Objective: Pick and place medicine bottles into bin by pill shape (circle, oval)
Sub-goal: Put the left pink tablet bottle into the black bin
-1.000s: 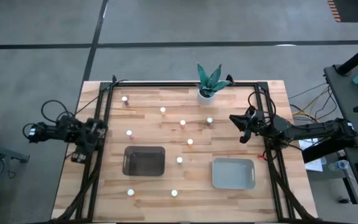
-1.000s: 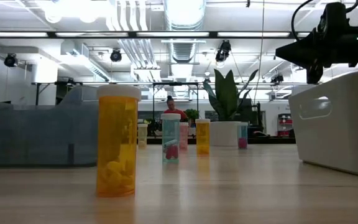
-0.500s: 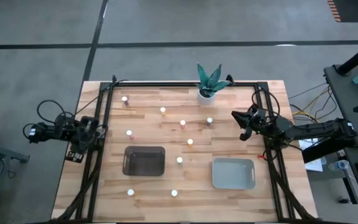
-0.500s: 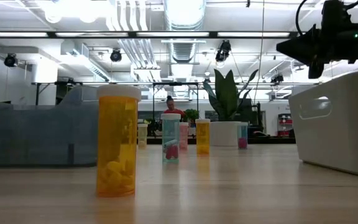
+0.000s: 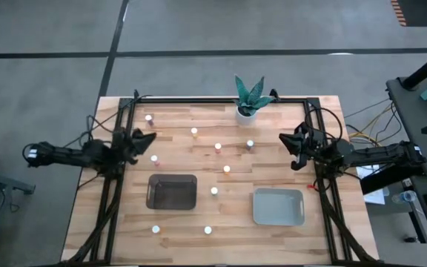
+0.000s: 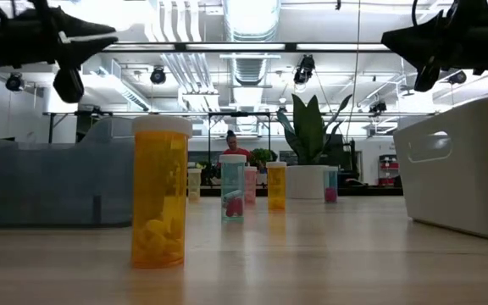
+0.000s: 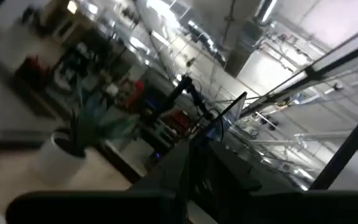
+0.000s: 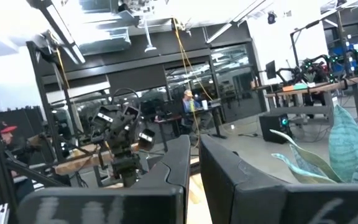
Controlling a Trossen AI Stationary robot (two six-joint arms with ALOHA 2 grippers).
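Note:
Several medicine bottles with white caps stand upright on the wooden table (image 5: 124,222), among them one (image 5: 155,158) near my left gripper and one (image 5: 249,144) near my right. In the low view the nearest is an orange bottle (image 6: 159,193). The dark translucent bin (image 5: 172,191) sits left of centre, the pale grey-green bin (image 5: 278,206) to the right. My left gripper (image 5: 148,139) hangs slightly open above the table's left side, pointing right. My right gripper (image 5: 283,141) hangs shut above the right side, pointing left. Both are high above the bottles (image 6: 100,32) (image 6: 390,38).
A white pot with a green plant (image 5: 249,98) stands at the far edge. Black frame rails (image 5: 118,178) (image 5: 323,185) run along the left and right sides. The bottles stand scattered between and around the two bins, with bare wood between them.
My left gripper has swung from above the table's left edge toward the right, rolling and tipping up, and now reaches over the left side of the table. My right gripper has tipped up a little in place. No bottle has moved.

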